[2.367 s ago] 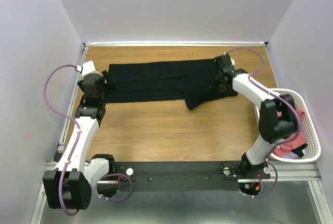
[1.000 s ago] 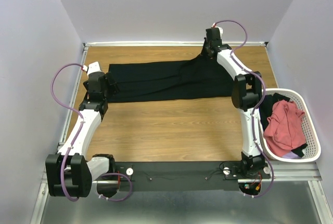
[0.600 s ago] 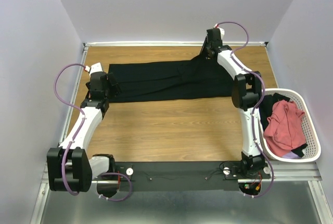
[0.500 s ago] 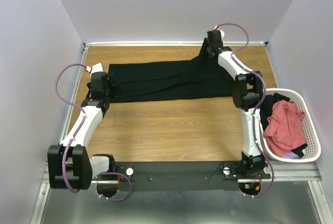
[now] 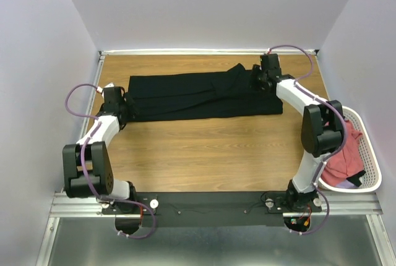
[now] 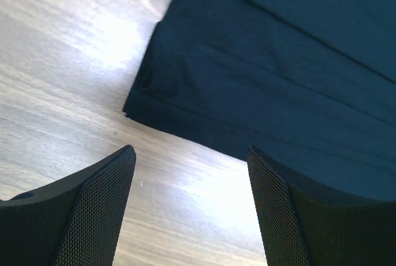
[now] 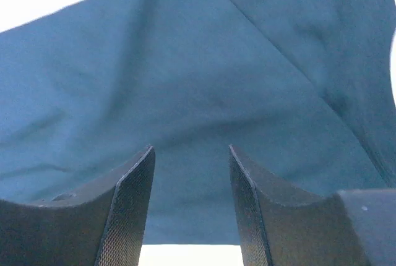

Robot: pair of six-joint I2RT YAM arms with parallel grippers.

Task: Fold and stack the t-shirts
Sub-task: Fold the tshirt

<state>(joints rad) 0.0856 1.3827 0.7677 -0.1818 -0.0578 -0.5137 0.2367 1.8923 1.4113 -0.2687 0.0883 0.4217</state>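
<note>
A large black t-shirt [image 5: 198, 96], folded into a long band, lies flat across the far half of the table. In the top view my left gripper [image 5: 122, 109] sits at the band's left end. The left wrist view shows that gripper [image 6: 190, 150] open over bare wood, just short of the black t-shirt's near corner [image 6: 185, 99]. My right gripper [image 5: 254, 81] hovers over the band's far right part. Seen from its wrist, the right gripper [image 7: 190, 148] is open with only black cloth [image 7: 204, 74] under it and nothing gripped. A salmon-red t-shirt [image 5: 344, 162] lies bunched in the basket.
A white mesh basket [image 5: 369, 154] stands at the table's right edge, partly behind my right arm's elbow. Walls close in the table at the back and on both sides. Bare wood [image 5: 204, 151] stretches between the black shirt and the arm bases.
My right gripper has opened and let the black shirt's raised flap drop, then moved right and nearer over the cloth. My left arm has come down, its gripper staying by the shirt's left end.
</note>
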